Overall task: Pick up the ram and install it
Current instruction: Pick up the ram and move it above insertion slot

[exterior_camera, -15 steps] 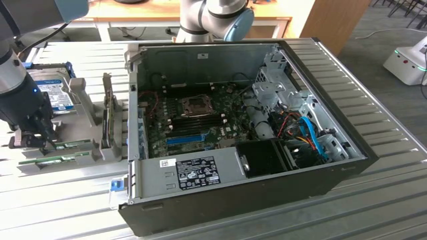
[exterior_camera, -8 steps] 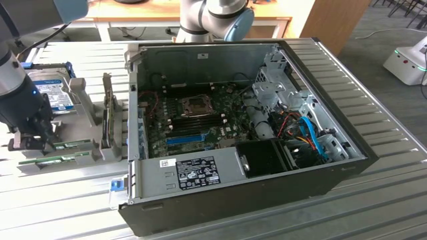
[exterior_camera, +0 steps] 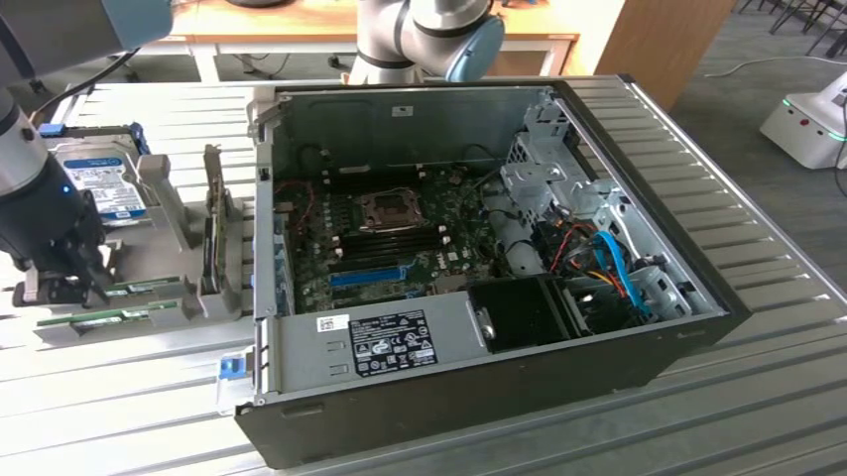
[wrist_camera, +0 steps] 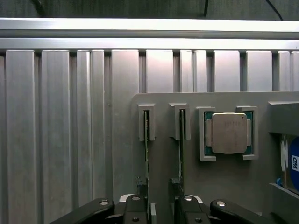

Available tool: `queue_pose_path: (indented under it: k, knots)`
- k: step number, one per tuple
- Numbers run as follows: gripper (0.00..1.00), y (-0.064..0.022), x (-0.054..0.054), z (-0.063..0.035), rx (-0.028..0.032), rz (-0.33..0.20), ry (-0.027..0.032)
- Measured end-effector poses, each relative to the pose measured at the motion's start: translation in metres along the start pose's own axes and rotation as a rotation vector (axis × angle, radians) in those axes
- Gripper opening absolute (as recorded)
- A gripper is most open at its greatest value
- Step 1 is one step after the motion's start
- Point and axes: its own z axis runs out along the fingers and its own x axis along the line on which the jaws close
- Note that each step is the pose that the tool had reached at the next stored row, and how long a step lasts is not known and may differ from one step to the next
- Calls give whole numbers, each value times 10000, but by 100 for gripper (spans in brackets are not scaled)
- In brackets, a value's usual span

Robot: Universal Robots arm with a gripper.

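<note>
A ribbed metal counter [exterior_camera: 119, 416] carries everything. The largest thing on it is an open PC case [exterior_camera: 662, 357], lying on its side with the motherboard [exterior_camera: 397, 248] exposed. The row of dark memory slots beside the CPU socket looks bare, though small detail there is hard to read.

At the exterior view's left, the arm [exterior_camera: 20, 159] reaches down over a grey tray [wrist_camera: 224, 186] that sits just beside the case. The tray holds a hard drive [exterior_camera: 103, 188] with a blue label. In the wrist view it also holds a CPU [wrist_camera: 229, 133] in its own square nest.

The ram [wrist_camera: 146, 140] stands on edge in a narrow holder of that tray, with a 2nd stick [wrist_camera: 181, 140] in the holder next to it, parallel and apart. In the exterior view the 2 sticks show as thin green strips [exterior_camera: 146, 289] close to the arm's tip.

The fingers [wrist_camera: 189, 210] are only partly open and grasp nothing. They hover right at the near ends of the 2 sticks, and I cannot tell whether they touch either one.

My reading is that the task is at its very start: the approach is made, but no stick is lifted. The pick, the carry to the case and the seating in a slot are all left to do.
</note>
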Motion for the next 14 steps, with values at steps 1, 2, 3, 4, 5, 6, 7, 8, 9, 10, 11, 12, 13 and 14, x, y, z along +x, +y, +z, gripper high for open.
queue_pose_path:
  k: [1, 2, 3, 4, 5, 6, 7, 8, 9, 10, 11, 12, 13, 14]
  knots:
    - [32, 0, 7, 0, 0, 0, 0]
    - [32, 0, 15, 0, 0, 0, 0]
    - [32, -1, 21, -1, 0, 0, 0]
    - [32, -1, 27, -1, 0, -1, 1]
    - [32, -1, 27, -2, -1, 0, 1]
    - [32, -1, 27, -1, 0, 1, 1]
    - [32, -1, 27, -1, 0, 1, 1]
    - [32, -1, 27, -1, 0, 1, 1]
    - [32, -1, 27, 0, 0, 0, 0]
    - [32, -1, 28, 9, 3, -1, -2]
    - [32, -1, 29, 18, 1, 0, 0]
    - [32, -1, 29, 28, 0, -1, 1]
    - [32, -1, 29, 37, 0, 0, 1]
    - [32, -1, 29, 45, 0, 0, 0]
